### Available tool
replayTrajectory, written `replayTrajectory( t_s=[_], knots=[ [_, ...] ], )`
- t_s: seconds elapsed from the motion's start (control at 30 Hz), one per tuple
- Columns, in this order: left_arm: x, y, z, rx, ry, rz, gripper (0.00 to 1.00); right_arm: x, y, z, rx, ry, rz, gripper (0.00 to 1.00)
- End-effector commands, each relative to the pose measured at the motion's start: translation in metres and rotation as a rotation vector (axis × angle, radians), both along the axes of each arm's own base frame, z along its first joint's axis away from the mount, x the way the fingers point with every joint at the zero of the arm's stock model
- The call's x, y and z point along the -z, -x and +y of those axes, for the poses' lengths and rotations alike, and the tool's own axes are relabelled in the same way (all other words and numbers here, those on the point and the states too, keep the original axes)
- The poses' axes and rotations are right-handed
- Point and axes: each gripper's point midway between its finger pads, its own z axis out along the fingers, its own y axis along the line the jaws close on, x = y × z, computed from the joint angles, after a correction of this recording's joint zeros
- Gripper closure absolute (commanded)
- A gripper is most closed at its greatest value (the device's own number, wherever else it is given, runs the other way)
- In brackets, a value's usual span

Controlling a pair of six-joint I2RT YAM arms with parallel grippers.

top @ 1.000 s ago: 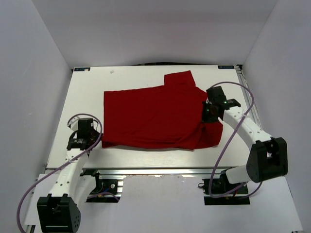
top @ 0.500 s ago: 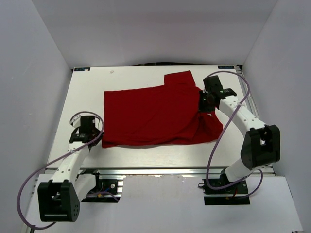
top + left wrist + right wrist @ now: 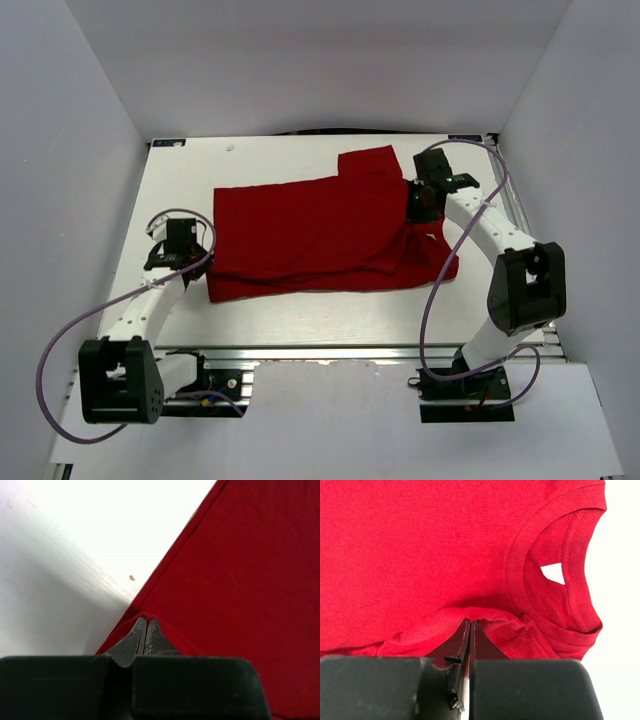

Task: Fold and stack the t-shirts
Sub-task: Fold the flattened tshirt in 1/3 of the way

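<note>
The red t-shirt [image 3: 320,235] lies spread across the middle of the white table, one sleeve sticking out at the back. My left gripper [image 3: 195,262] is shut on the shirt's near left edge [image 3: 165,630] and folds the cloth over its tips. My right gripper [image 3: 418,210] is shut on the shirt's right side, pinching a fold of cloth [image 3: 485,617] just beside the round collar [image 3: 560,590]. The near right corner of the shirt hangs in a loose flap below the right gripper.
The white table [image 3: 180,190] is walled in by white panels at the left, back and right. An aluminium rail [image 3: 330,352] runs along the near edge between the arm bases. Purple cables loop from both arms.
Both grippers have moved toward the back of the table with the shirt in them. The near part of the shirt has been drawn back over itself and looks narrower.
</note>
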Motion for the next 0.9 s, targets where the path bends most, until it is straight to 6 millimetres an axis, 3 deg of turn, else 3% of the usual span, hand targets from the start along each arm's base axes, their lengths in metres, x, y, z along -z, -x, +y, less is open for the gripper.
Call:
replayTrajectory(
  t_s=[0.0, 0.27, 0.87],
  knots=[
    [-0.014, -0.017, 0.003, 0.019, -0.023, -0.038, 1.00, -0.019, -0.018, -0.003, 0.018, 0.021, -0.070, 1.00],
    [-0.006, -0.032, 0.001, 0.055, -0.031, -0.025, 1.00, -0.017, -0.028, -0.014, 0.046, 0.034, -0.082, 1.00],
    [0.011, -0.044, 0.000, 0.109, -0.053, 0.026, 1.00, -0.019, -0.050, -0.032, 0.090, 0.058, -0.105, 1.00]
  ],
)
